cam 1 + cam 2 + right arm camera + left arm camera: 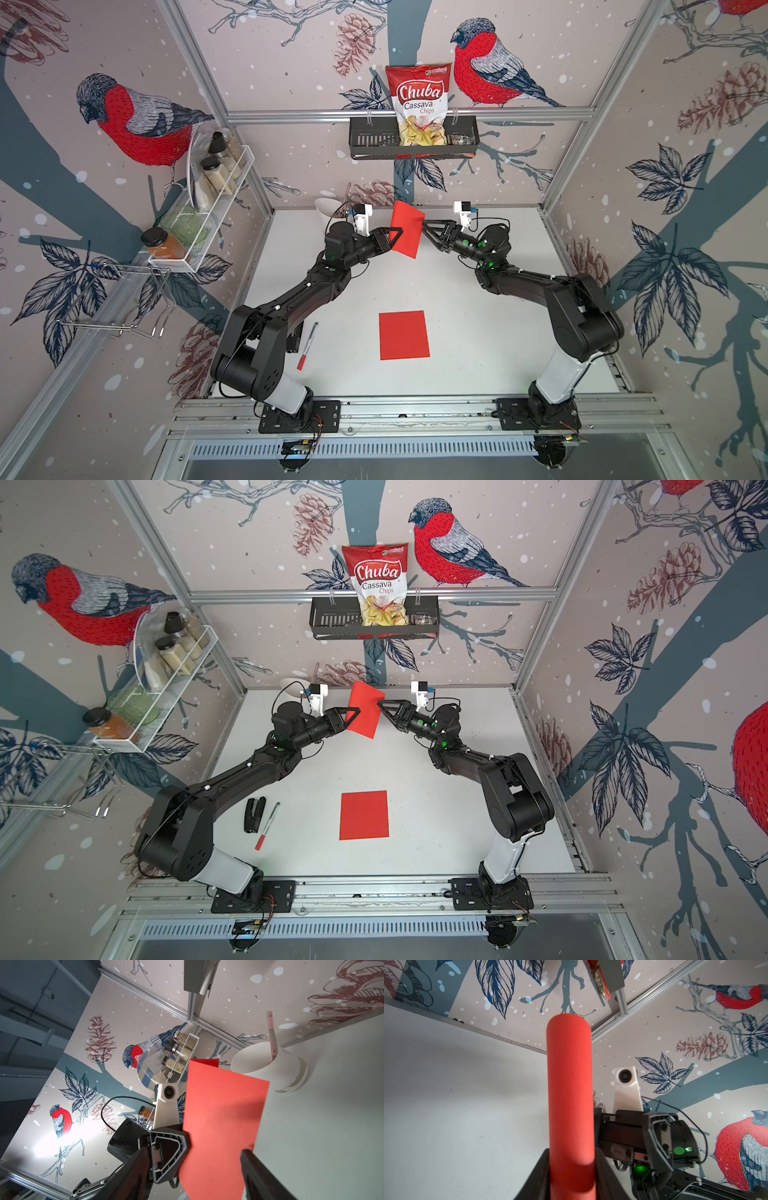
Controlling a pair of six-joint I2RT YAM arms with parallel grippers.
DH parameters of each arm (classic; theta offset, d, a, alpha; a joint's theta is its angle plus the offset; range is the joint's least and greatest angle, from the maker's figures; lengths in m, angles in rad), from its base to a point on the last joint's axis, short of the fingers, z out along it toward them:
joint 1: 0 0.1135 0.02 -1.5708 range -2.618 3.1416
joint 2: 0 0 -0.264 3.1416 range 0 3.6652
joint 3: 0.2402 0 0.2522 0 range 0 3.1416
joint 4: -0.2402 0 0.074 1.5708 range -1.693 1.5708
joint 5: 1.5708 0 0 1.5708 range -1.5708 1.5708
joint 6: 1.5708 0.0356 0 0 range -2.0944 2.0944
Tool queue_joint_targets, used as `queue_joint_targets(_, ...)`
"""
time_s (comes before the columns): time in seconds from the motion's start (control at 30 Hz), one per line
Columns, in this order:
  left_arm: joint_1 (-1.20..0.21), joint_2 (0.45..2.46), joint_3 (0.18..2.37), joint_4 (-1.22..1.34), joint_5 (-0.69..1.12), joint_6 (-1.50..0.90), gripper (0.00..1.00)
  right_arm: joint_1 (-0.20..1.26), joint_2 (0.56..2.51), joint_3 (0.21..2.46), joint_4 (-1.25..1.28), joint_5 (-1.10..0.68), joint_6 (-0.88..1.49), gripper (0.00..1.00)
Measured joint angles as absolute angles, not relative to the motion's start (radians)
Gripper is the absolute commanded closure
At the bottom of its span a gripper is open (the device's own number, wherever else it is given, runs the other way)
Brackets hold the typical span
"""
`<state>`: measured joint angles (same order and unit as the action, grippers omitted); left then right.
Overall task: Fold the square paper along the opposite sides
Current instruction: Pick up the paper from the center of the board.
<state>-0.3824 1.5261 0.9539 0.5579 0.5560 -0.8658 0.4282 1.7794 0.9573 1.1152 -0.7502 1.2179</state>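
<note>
1. TASK ITEM. The red paper (409, 231) hangs clear of the desk (478, 332), beyond the flat sheet (404, 335) toward the back wall. The flat sheet is a 2nd red paper lying unfolded on the desk. All positions below refer to it.

2. LEFT HAND (395, 238). It is beyond the flat sheet and slightly to its left. My jaws are narrow and pinch the red paper at its left side. In the left wrist view the paper runs out from between them as a rounded loop, bent over but not creased.

3. RIGHT HAND (427, 227). It is beyond the flat sheet and slightly to its right. My jaws stand wide, 1 on each side of the paper's right edge, and hold nothing. I cannot tell whether a finger touches the paper.

4. GOVERNING RELATION. The paper's long axis runs front to back, across the line joining my 2 hands. The left hand already grips it. The right hand faces its opposite edge, just beside it. In my judgement the right hand closes next, with both layers aligned.

5. CONTAINERS.
- The bowl (291, 1074), beyond and left of the flat sheet, holds a stick (272, 1032).
- The black basket (370, 139) on the back wall holds a chips bag (419, 99).
- The wire rack (226, 199) on the left wall holds jars (218, 172).
</note>
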Motion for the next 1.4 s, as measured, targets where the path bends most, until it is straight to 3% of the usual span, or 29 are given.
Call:
queue_joint_targets(0.2, -0.379, 1.493, 0.916, 0.618, 0.557, -0.885, 0.65, 0.418, 1.781, 0.955, 1.122, -0.751, 1.233, 0.26)
queue_joint_targets(0.33, -0.376, 1.493, 0.904, 0.652, 0.558, -0.907, 0.65, 0.433, 1.805, 0.974, 1.138, -0.759, 1.237, 0.34)
queue_joint_targets(0.67, -0.376, 1.493, 0.894, 0.680, 0.566, -0.915, 0.64, 0.444, 1.833, 0.991, 1.230, -0.774, 1.311, 0.89)
queue_joint_targets(0.77, -0.376, 1.493, 0.894, 0.680, 0.564, -0.911, 0.63, 0.443, 1.833, 0.989, 1.236, -0.775, 1.317, 1.00)
queue_joint_targets(0.93, -0.375, 1.493, 0.896, 0.676, 0.549, -0.906, 0.57, 0.439, 1.814, 0.990, 1.229, -0.778, 1.314, 1.00)
queue_joint_targets(1.23, -0.289, 1.458, 0.963, 0.630, 0.642, -0.863, 0.14, 0.386, 1.732, 1.193, 0.884, -0.889, 1.076, 1.00)
queue_joint_targets(1.4, -0.271, 1.450, 1.029, 0.572, 0.765, -0.817, 0.10, 0.391, 1.702, 1.329, 0.579, -0.968, 0.843, 1.00)
